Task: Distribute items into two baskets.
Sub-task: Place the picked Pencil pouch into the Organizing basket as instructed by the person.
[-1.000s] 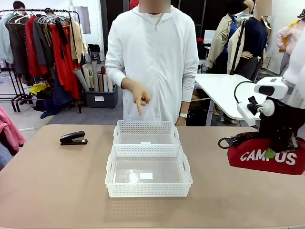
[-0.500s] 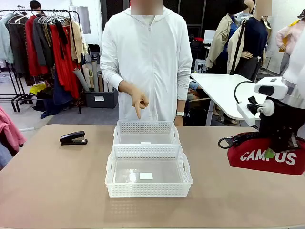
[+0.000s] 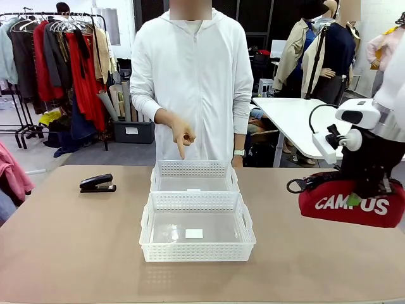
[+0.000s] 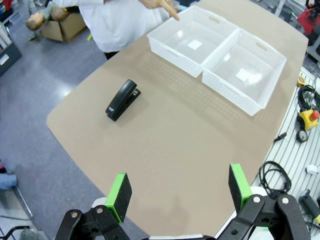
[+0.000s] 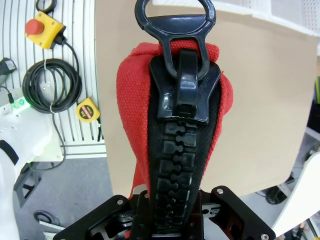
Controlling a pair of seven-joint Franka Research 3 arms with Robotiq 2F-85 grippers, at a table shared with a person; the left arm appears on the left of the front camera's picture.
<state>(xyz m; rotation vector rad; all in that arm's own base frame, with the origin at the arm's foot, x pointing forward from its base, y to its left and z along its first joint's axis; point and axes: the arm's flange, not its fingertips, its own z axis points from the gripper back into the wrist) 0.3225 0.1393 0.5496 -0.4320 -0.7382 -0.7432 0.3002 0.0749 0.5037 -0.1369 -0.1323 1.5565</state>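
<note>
The right gripper (image 3: 366, 191) is clamped on the red woven-fabric pouch (image 3: 329, 204) at the right side of the table (image 3: 63, 253). The pouch's chunky black moulded zip (image 5: 177, 150) faces the wrist. The left gripper (image 4: 179, 186) hangs with its jaws wide, green pads (image 4: 119, 190) apart, above the table's left end. A glossy black stapler (image 3: 97, 183) lies left of two touching white lattice-walled baskets (image 3: 197, 250). A person's hand (image 3: 182, 134) points down over the far basket (image 3: 193, 168).
</note>
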